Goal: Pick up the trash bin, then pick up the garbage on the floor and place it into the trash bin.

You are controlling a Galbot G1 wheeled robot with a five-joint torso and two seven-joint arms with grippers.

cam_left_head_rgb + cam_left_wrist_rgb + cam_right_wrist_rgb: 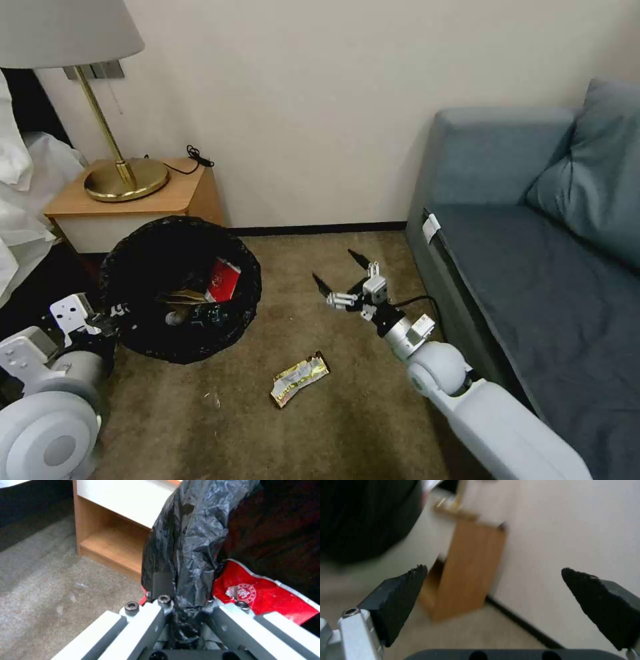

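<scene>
One bin [180, 290], lined with a black bag [186, 542], is held tilted above the carpet [347, 413] at about 9 o'clock from the picture's centre in the head view, its mouth turned toward the camera. The left gripper [185, 597] is clenched on the bag-covered rim at the bin's 8 o'clock edge; in the left wrist view the fingers [163, 582] press the crinkled plastic from both sides.

Inside the bin, one red wrapper [223, 280] leans at about 2 o'clock, one tan paper bag [183, 297] lies near the middle, and a pale round shape at 6 o'clock cannot be identified. The left wrist view shows the red wrapper [263, 595] just beside the pinched rim.

One yellowish-silver wrapper [300, 379] lies flat on the carpet at about 6 o'clock from the picture's centre, apart from the bin and from both arms.

The right gripper [343, 272] hangs above the carpet near the centre, between the bin and the sofa [533, 267], at 12 o'clock from the wrapper. Its two dark fingers [398, 597] are spread wide and hold nothing.

One nightstand [133, 200] stands at 12 o'clock from the bin; its surface carries one brass lamp [123, 177].
</scene>
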